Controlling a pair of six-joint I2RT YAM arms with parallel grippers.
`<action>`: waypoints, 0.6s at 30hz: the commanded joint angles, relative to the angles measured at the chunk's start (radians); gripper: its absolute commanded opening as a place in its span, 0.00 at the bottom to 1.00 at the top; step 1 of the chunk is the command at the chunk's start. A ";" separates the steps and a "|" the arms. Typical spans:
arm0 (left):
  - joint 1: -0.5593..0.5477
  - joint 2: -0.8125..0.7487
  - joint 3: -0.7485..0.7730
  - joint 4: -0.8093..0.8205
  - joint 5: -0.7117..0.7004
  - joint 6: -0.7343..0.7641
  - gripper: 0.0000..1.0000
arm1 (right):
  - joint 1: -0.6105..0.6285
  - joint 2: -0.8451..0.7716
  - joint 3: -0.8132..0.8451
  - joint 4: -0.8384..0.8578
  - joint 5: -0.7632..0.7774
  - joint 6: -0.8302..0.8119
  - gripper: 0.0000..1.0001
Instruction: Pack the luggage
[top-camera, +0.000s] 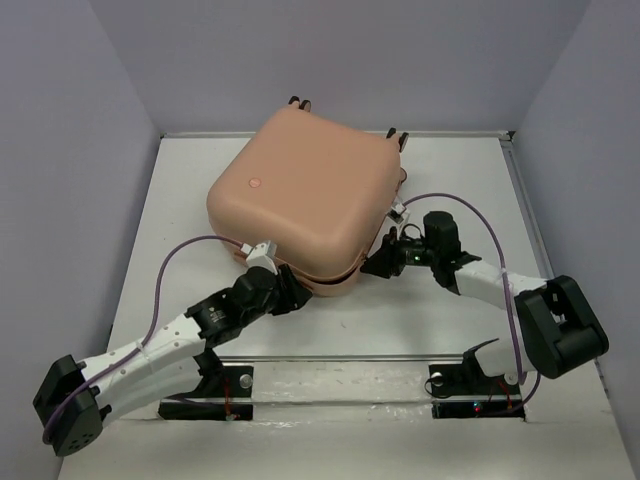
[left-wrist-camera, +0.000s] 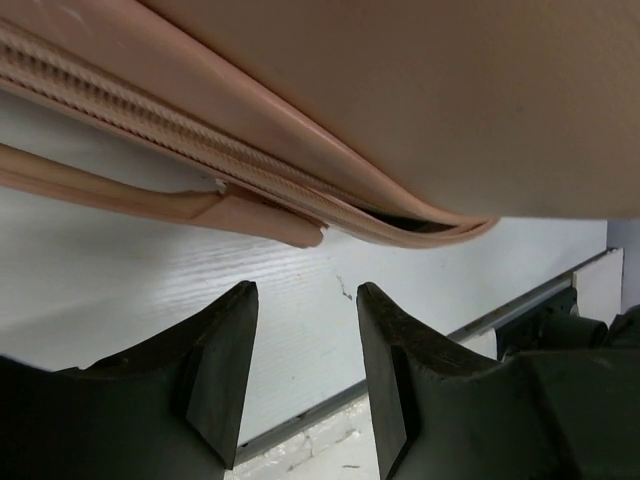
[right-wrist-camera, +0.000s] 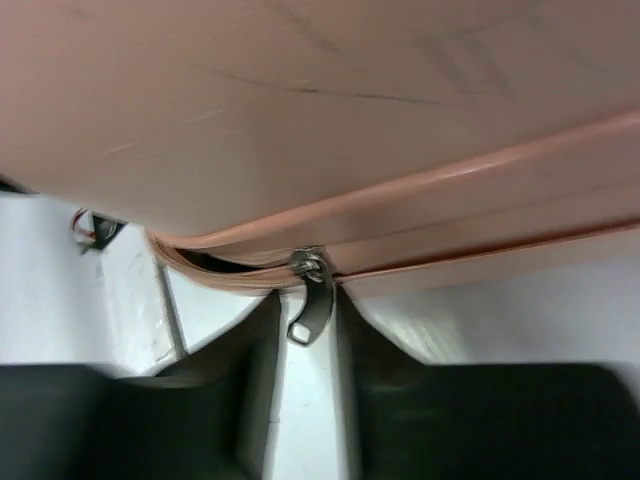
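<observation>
The luggage (top-camera: 300, 190) is a peach-pink hard-shell suitcase lying shut on the white table, with a round mark on top. My left gripper (top-camera: 288, 293) sits at its near edge. In the left wrist view this gripper (left-wrist-camera: 305, 290) is open and empty, just below the zipper seam (left-wrist-camera: 150, 125) and a loose peach strip (left-wrist-camera: 250, 215). My right gripper (top-camera: 376, 262) is at the near-right edge. In the right wrist view the metal zipper pull (right-wrist-camera: 316, 290) hangs between its parted fingers (right-wrist-camera: 306, 314). Beside the slider a dark gap shows in the seam.
Grey walls close in the table on the left, back and right. A metal rail (top-camera: 340, 357) runs along the near edge by the arm bases. The suitcase wheels (top-camera: 400, 135) point to the back wall. Purple cables loop from both arms.
</observation>
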 joint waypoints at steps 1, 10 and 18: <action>0.074 0.042 0.054 0.094 0.053 0.093 0.54 | 0.006 0.007 0.059 0.102 -0.073 -0.032 0.19; 0.104 0.211 0.149 0.227 0.045 0.145 0.52 | 0.100 -0.207 -0.045 0.009 0.160 0.054 0.07; 0.103 0.390 0.233 0.365 0.027 0.142 0.51 | 0.446 -0.465 -0.053 -0.399 0.560 0.123 0.07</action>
